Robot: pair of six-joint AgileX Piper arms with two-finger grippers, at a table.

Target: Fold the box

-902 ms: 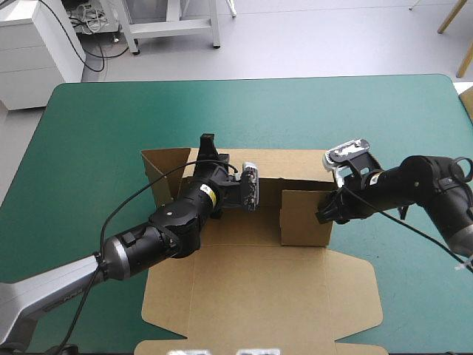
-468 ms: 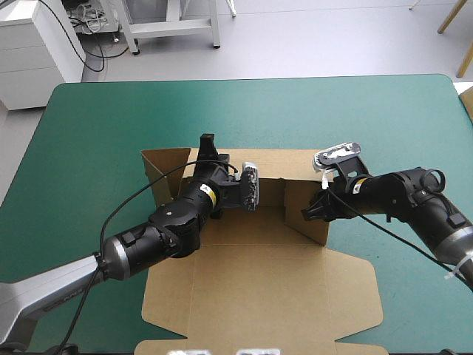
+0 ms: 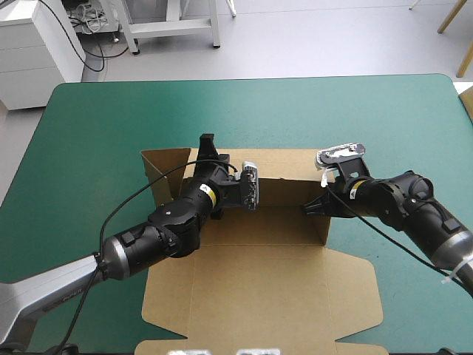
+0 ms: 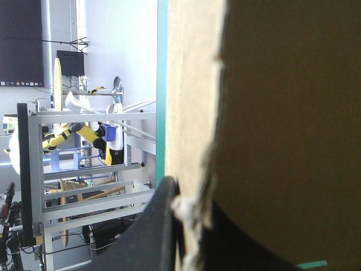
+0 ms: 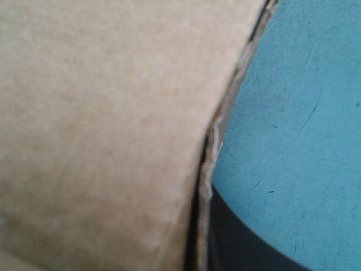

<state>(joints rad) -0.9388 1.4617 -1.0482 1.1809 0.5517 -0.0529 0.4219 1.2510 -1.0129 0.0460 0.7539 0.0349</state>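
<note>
Box: the brown box (image 3: 259, 296) lies in the middle of the table, nearer the front edge, half raised. Both grippers are at its far end.
Lid: the widest panel lies flat on the cover, on the near side of both grippers.
Far wall: the wall (image 3: 288, 194) stands upright across the box's far side, between the two grippers.
Right wall: the wall (image 3: 326, 231) stands on edge, running back toward the near side from the right gripper.
Table: the teal-green cover (image 3: 103, 126) shows bare all around the box.
Left gripper: the left gripper (image 3: 209, 151) (image 4: 186, 197) pinches the left part of the far wall's top edge, with the board between its black fingers.
Right gripper: the right gripper (image 3: 312, 208) (image 5: 204, 192) is clamped on the board at the far right corner. Only one black finger (image 5: 242, 243) shows; the board hides the other.
</note>
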